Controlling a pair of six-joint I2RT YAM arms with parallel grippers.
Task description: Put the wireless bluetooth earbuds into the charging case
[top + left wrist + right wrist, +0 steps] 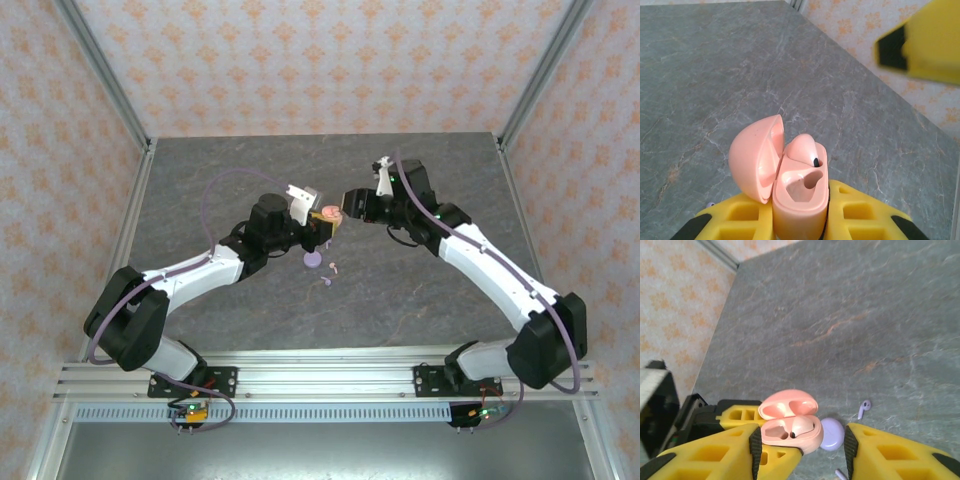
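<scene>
Left gripper (pixel 322 222) (pixel 800 217): clamped on the pink case (pixel 326 214) (pixel 790 192), held off the table. Its fingers (pixel 740 220) are yellow moulded plastic with square recesses and black pads at the tips, pressing the lower body of the case from both sides.

Pink case: smooth, glossy, rounded pebble shape. The lid (pixel 756 157) is swung open on its hinge to the left in the left wrist view, its inside hollowed. The base has two shaped sockets.
- One socket holds the pink earbud (pixel 804 149) (pixel 799 427), bulb end up, with a small black dot on its side.
- The other socket (pixel 799 186) is an open hollow.

Right gripper (pixel 347 205) (pixel 802 442): jaws apart, nothing between them, facing the case from close by. Its fingers (pixel 715 455) are of the same yellow plastic with black pads.

On the table (pixel 420 290), below the held case: the lavender case (pixel 312 261) (pixel 832 434), round, matte, closed. Just beside it lie a loose earbud (pixel 336 267) (pixel 864 407), pale with a short stem, and a second earbud (pixel 325 282); their colour is hard to tell from above.

The table is grey with stone-like veining. The walls (pixel 300 70) are pale with a repeating orange floral print.
</scene>
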